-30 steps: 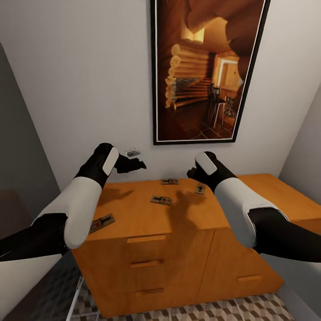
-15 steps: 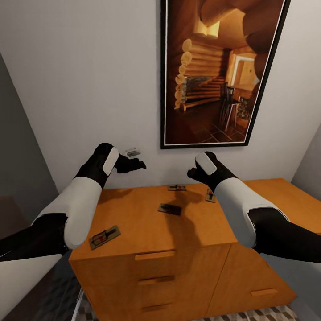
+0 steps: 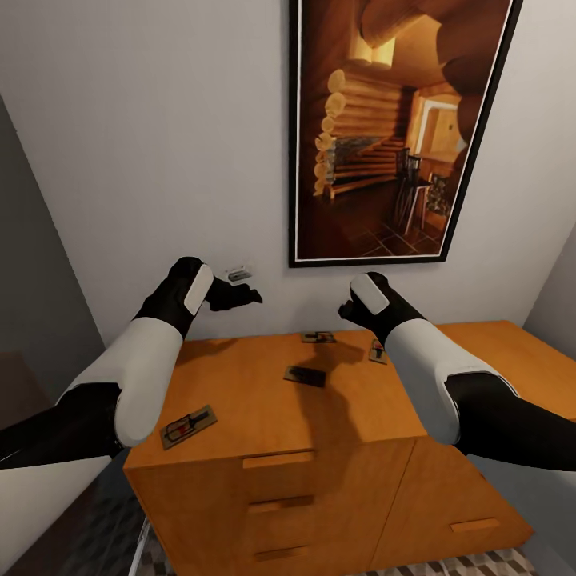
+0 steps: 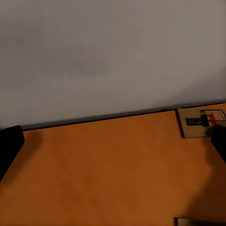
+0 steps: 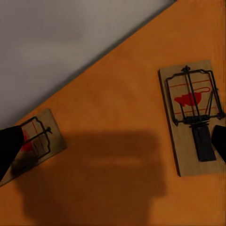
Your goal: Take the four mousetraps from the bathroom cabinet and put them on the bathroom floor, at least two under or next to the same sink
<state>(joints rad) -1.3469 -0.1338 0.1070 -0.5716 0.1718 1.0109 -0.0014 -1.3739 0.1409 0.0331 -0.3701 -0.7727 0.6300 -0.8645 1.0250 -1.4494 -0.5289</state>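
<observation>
Mousetraps lie on the flat top of the orange-brown cabinet, which fills the lower middle of the head view. One mousetrap is at the lower left of the top, near the front edge. A second mousetrap lies in the middle, in shadow. A third mousetrap is at the back, close to the grey wall, and a fourth mousetrap lies just right of it, partly behind the right arm. The left pincer hangs above the back left of the cabinet; the right pincer hangs above the back middle. Both hold nothing, and in the wrist views their dark fingertips stand far apart at the frame edges, so both are spread. A framed picture hangs at the upper right. A small piece of patterned bathroom floor shows at the bottom.
</observation>
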